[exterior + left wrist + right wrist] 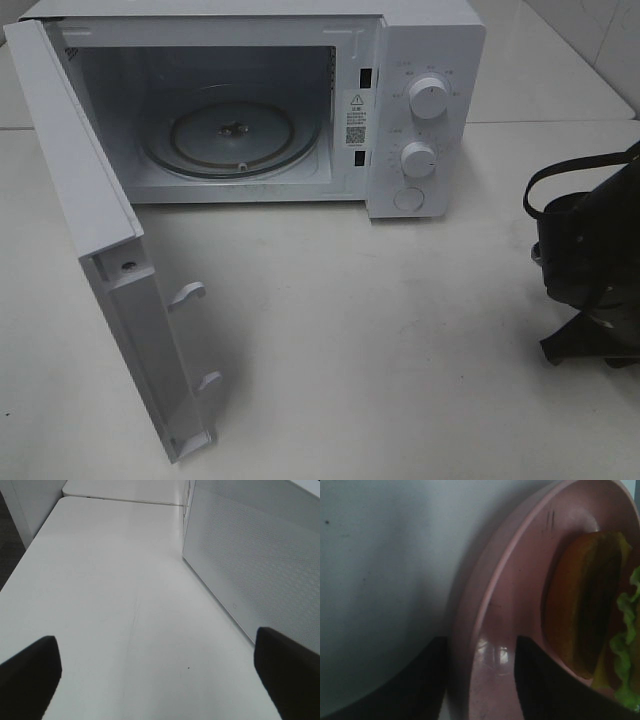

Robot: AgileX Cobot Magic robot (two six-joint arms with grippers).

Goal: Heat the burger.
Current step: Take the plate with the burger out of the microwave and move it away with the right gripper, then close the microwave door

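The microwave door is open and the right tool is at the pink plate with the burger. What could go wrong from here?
1. The right tool has its fingers either side of the pink plate's rim, but the grip looks loose; the plate may tilt or slip if lifted.
2. The burger sits loose near that rim, so it might slide off in transit.
3. The open door juts across the table in front of the microwave; a carried plate could bump it.
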